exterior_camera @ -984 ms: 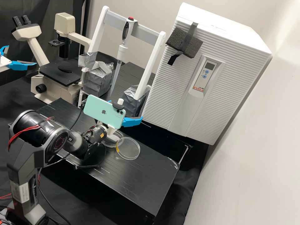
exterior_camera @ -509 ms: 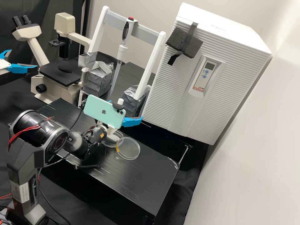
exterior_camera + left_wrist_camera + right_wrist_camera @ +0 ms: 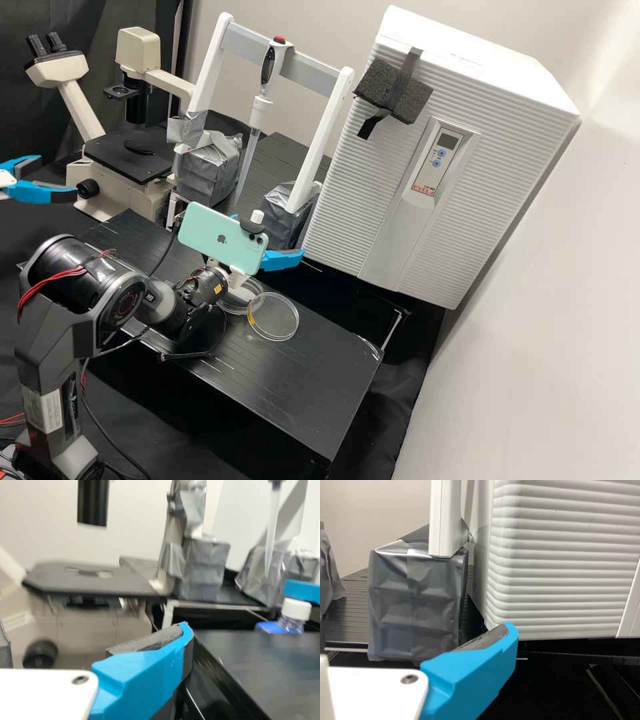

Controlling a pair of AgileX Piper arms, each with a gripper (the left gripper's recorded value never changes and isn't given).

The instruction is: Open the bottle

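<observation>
The small clear plastic bottle (image 3: 282, 626) still had its white cap (image 3: 296, 609) on; the left gripper (image 3: 57, 175) had its jaws apart, and the right gripper (image 3: 273, 240) was wide open.

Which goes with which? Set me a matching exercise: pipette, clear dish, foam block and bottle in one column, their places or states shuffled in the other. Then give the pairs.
Column one
1. pipette
2. clear dish
3. foam block
4. bottle

Column two
A. white cap on
B. hanging in the white stand
C. flat on the black bench
D. strapped to the ribbed white box

Pairs: 1-B, 2-C, 3-D, 4-A
</observation>
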